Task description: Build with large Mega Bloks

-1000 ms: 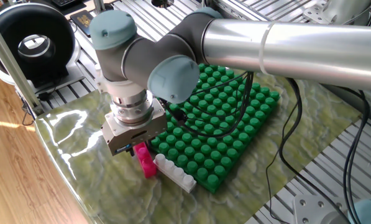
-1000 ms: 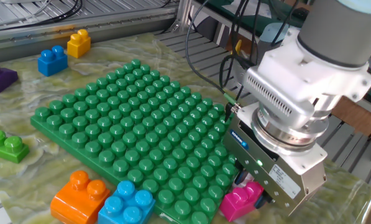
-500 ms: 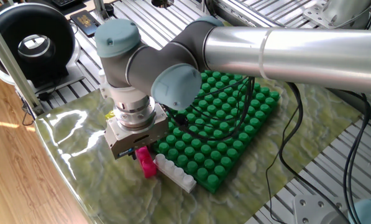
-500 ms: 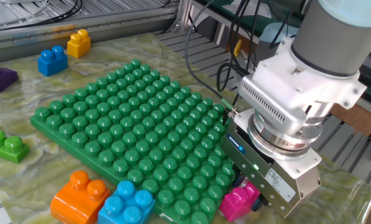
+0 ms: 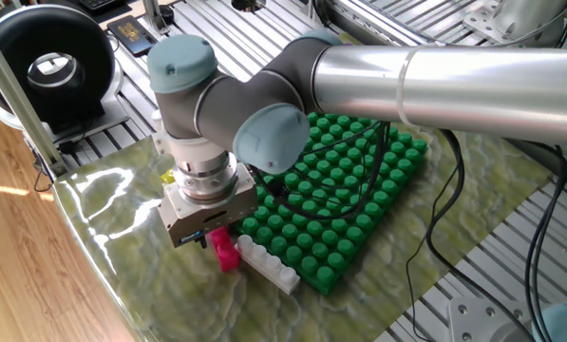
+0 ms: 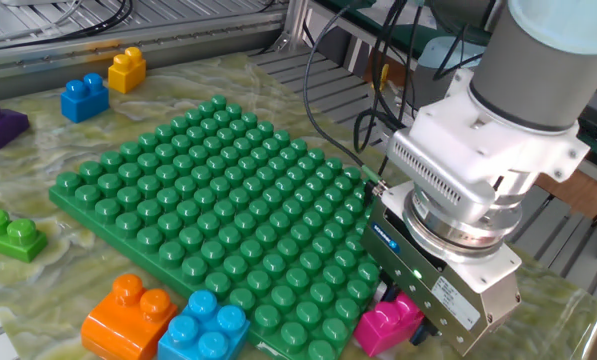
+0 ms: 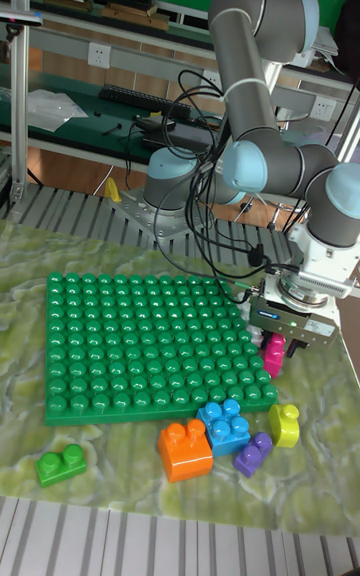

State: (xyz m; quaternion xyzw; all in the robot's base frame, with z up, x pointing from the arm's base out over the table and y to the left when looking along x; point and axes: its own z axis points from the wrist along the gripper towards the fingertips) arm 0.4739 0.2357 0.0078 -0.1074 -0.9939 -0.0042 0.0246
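Magenta block (image 5: 225, 249) on mat just off baseplate (image 5: 359, 180) edge, beside white-grey block (image 5: 269, 264). Gripper (image 5: 207, 237) directly over it; finger state hidden, cannot tell. Likely light, rigid, slick plastic; best pinched across flat sides, below studs.

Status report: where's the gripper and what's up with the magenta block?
Gripper low over magenta block, jaw state unclear. Block on mat beside white block, at baseplate edge. Nothing in the way.
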